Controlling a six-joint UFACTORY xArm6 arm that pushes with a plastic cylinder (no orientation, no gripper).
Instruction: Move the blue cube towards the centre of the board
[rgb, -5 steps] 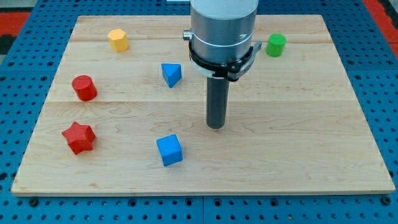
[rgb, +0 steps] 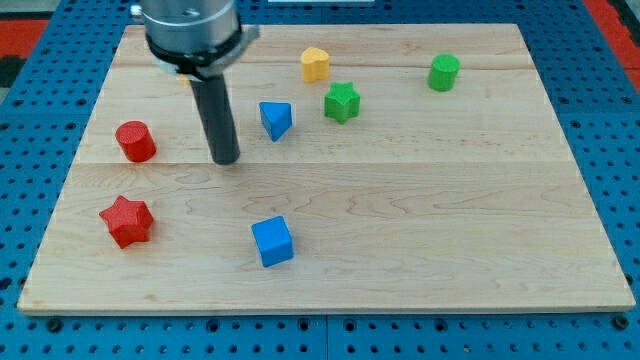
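Nearest the bottom edge of the pale wooden surface (rgb: 450, 230), left of its middle: blue cube (rgb: 272, 241), solid, matte, sharp-edged, turned slightly askew to the planks' grain, well apart from everything else. Toward the bottom-left corner: red star (rgb: 126, 220), chunky, matte. Further up along the left edge: red cylinder (rgb: 135, 141), upright. Just beside it on the view's right: my tip (rgb: 226, 160), end of a straight dark rod, between red cylinder and blue triangular block (rgb: 276, 120), touching neither, well above the blue cube. No pincer on this rig, so no open or closed state to record. Beyond: green star (rgb: 341, 102), yellow heart-like block (rgb: 315, 64), green cylinder (rgb: 444, 72) toward the top-right corner. Blue perforated board under the surface.
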